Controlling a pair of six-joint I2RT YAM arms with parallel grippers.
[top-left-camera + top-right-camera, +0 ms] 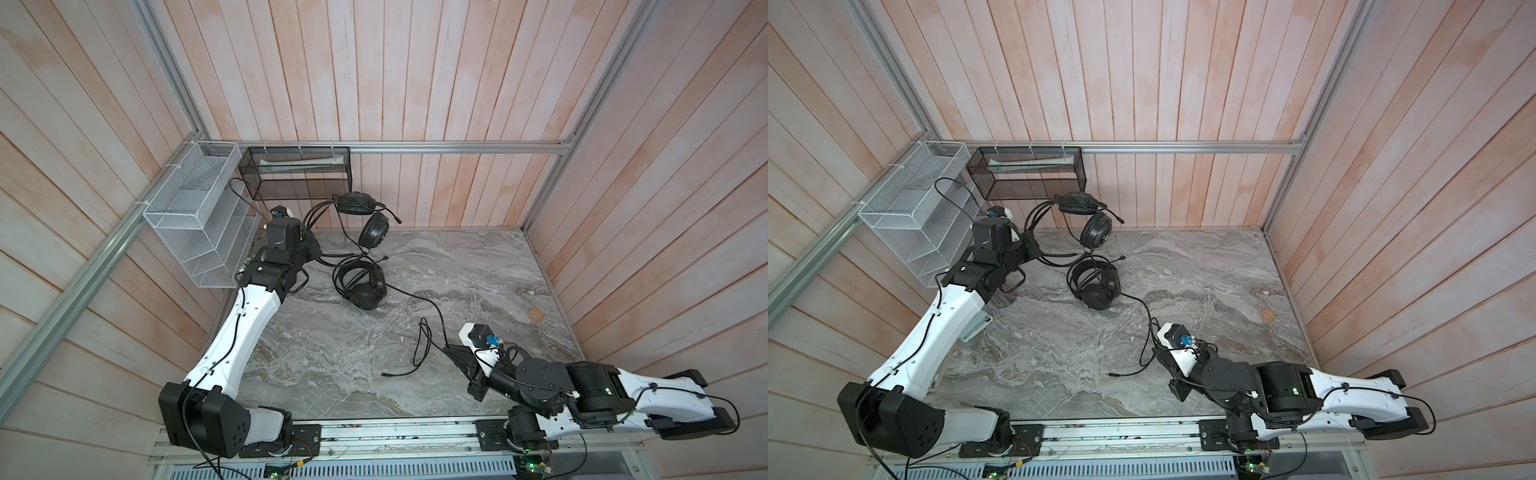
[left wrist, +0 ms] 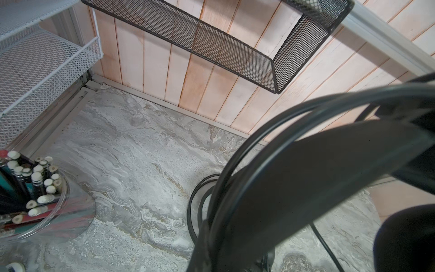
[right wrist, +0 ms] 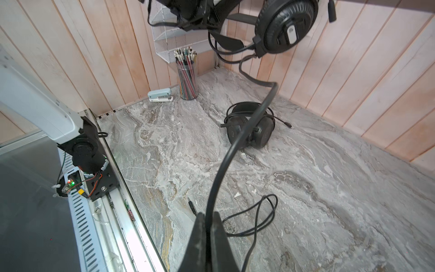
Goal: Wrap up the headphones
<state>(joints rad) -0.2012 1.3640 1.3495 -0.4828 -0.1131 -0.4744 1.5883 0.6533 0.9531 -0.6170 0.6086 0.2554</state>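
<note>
Seemingly mid-wrap: left claw (image 1: 311, 247) grips the raised headset (image 1: 374, 235) by its headband (image 2: 306, 176), right claw (image 3: 208, 226) pinches its cable (image 3: 235, 146), which likely needs looping around next.

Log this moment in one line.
left end effector shut on raised headset; right end effector shut on cable; other headset on table

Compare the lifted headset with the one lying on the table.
The lifted headset hangs in the left gripper; the lying headset rests on the table. The lifted headset's cable trails to the right gripper; the lying headset's is wound around it. The lifted one's cup is grille-backed; the lying one's looks smooth. Both are black and over-ear.
</note>
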